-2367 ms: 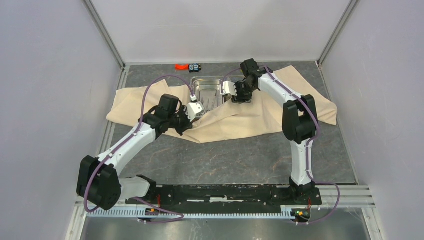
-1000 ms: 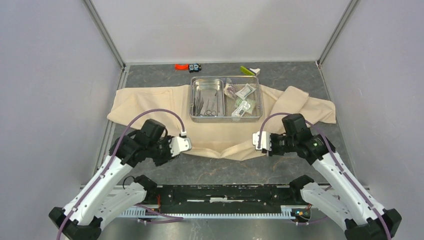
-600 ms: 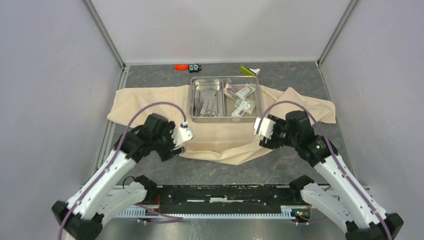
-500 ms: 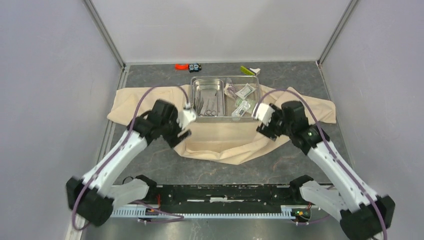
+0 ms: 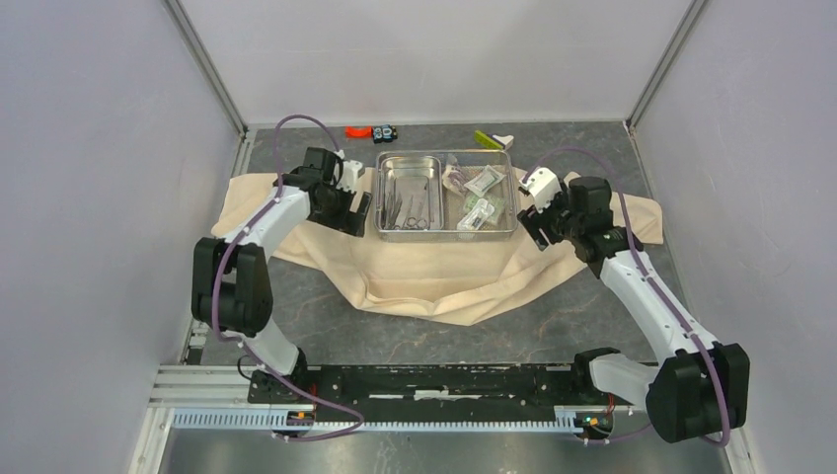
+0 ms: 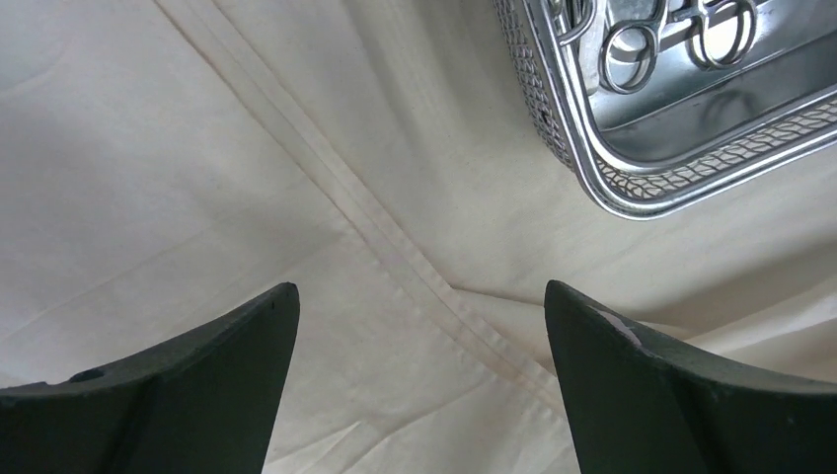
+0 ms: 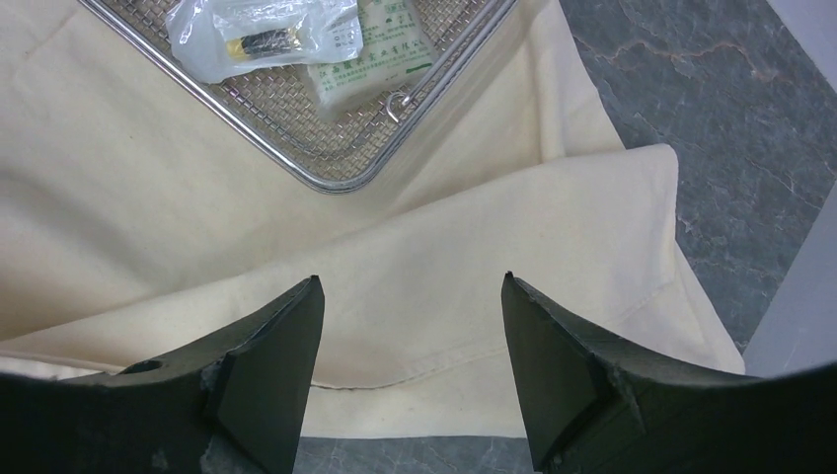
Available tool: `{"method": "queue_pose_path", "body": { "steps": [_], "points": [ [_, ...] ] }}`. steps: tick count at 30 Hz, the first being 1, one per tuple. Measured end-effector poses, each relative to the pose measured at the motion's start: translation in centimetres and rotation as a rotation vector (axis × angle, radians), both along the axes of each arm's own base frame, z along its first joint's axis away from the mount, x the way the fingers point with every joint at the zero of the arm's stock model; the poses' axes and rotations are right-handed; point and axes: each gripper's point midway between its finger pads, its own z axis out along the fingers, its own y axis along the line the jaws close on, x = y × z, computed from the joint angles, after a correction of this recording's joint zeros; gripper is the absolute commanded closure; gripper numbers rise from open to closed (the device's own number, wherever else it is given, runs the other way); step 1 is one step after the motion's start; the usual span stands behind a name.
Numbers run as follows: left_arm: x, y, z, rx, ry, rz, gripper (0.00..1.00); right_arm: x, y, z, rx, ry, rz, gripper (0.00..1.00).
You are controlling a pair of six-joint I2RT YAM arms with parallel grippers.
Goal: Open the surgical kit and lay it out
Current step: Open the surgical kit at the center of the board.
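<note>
- The left gripper (image 6: 419,294) is open, jaws spread wide with nothing between them, and it hangs over the cloth wrap (image 5: 444,281).
- In the left wrist view a stitched seam of the cloth runs diagonally under the gap between the fingers (image 6: 197,385).
- At 1 o'clock from that gap is a rounded corner of the steel tray (image 6: 632,193), with mesh walls, resting on the cloth.
- The right gripper (image 7: 411,281) also stands open and holds nothing. It is above a folded flap of the cloth.
- At 12 o'clock from it is another tray corner, and the grey table (image 7: 750,128) shows at 2 o'clock.
- From above, the tray sits toward 12 o'clock on the spread cloth. The left gripper is just beside it at 9 o'clock and the right gripper near it at 3 to 4 o'clock.
- The inner tray (image 5: 410,166) fills the tray's 9 o'clock half and holds the ring-handled instruments (image 5: 410,209).
- The packets (image 5: 481,197) lie in the 3 o'clock half.
- On the bare table at 12 o'clock of the tray lie a yellow-green and white object (image 5: 493,140) and, toward 11 o'clock, orange and black pieces (image 5: 370,130).
</note>
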Motion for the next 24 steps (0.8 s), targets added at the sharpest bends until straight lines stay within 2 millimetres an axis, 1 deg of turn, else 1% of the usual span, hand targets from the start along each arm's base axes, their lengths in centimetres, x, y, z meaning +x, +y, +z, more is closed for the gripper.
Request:
{"method": "queue_pose_path", "body": {
  "steps": [4, 6, 9, 12, 15, 16, 18, 21, 23, 24],
  "points": [
    [0.0, 0.0, -2.1, 0.012, 0.063, 0.009, 0.02, 0.4, 0.1, -0.3, 0.011, 0.004, 0.003, 0.28],
    [-0.1, 0.3, -3.2, 0.036, 0.091, 0.017, 0.04, 0.5, 0.1, -0.4, 0.012, 0.007, 0.002, 0.28],
    [-0.5, 1.3, -4.3, 0.086, 0.111, 0.033, 0.09, 0.6, -0.5, -0.4, 0.003, 0.004, -0.007, 0.28],
    [-1.6, 3.0, -5.5, 0.169, 0.127, 0.040, 0.12, 0.9, -1.7, -0.5, -0.021, 0.000, -0.034, 0.28],
    [-4.1, 5.2, -6.6, 0.272, 0.158, 0.039, 0.17, 0.9, -3.0, -0.8, -0.055, 0.003, -0.060, 0.28],
    [-4.9, 6.0, -6.5, 0.299, 0.163, 0.040, 0.18, 0.8, -3.5, -1.1, -0.070, 0.008, -0.070, 0.28],
    [-5.8, 7.1, -5.7, 0.335, 0.147, 0.052, 0.22, 0.6, -4.2, -1.4, -0.095, 0.020, -0.088, 0.29],
    [-6.5, 8.9, -3.3, 0.382, 0.078, 0.081, 0.30, 0.5, -5.4, -2.0, -0.130, 0.041, -0.114, 0.29],
    [-6.7, 9.8, -1.5, 0.404, 0.019, 0.105, 0.30, 0.4, -5.9, -2.5, -0.145, 0.057, -0.126, 0.29],
    [-6.8, 10.1, -0.7, 0.409, -0.007, 0.116, 0.29, 0.4, -6.0, -2.7, -0.150, 0.066, -0.128, 0.29]
  ]
}}
